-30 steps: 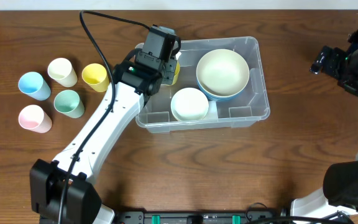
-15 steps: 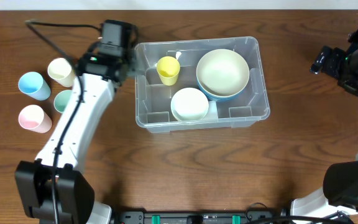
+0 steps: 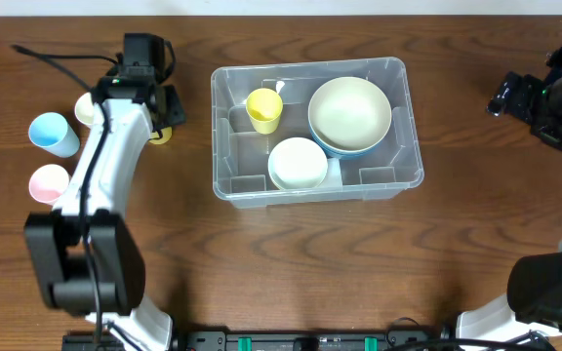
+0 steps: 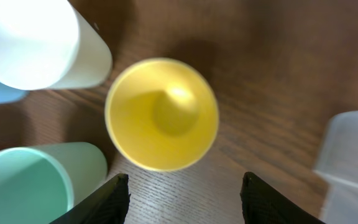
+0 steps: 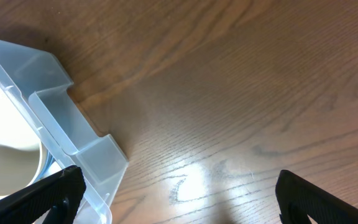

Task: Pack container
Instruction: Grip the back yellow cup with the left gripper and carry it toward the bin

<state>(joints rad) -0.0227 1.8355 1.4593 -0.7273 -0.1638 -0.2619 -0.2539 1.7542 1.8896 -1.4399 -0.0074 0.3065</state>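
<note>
The clear container (image 3: 305, 66) stands mid-table. Inside it are a yellow cup (image 3: 263, 109), a cream bowl (image 3: 349, 112) stacked on a blue one, and a small pale bowl (image 3: 297, 163). My left gripper (image 3: 161, 109) hovers left of the bin, open and holding nothing. In the left wrist view a second yellow cup (image 4: 161, 115) stands upright on the wood just ahead of the left gripper (image 4: 184, 199). My right gripper (image 3: 530, 102) hangs far right of the bin, open and empty. The right wrist view has the right gripper (image 5: 179, 199) above bare wood beside the container's corner (image 5: 61, 118).
A cream cup (image 4: 39, 43) and a green cup (image 4: 27, 183) stand close on the left of the yellow cup. A blue cup (image 3: 52, 135) and a pink cup (image 3: 49, 182) stand further left. The left arm covers the green cup from overhead.
My left arm swung left out of the container, leaving a yellow cup inside it. It now hangs over the second yellow cup with its jaws wider apart. The right arm stayed still.
</note>
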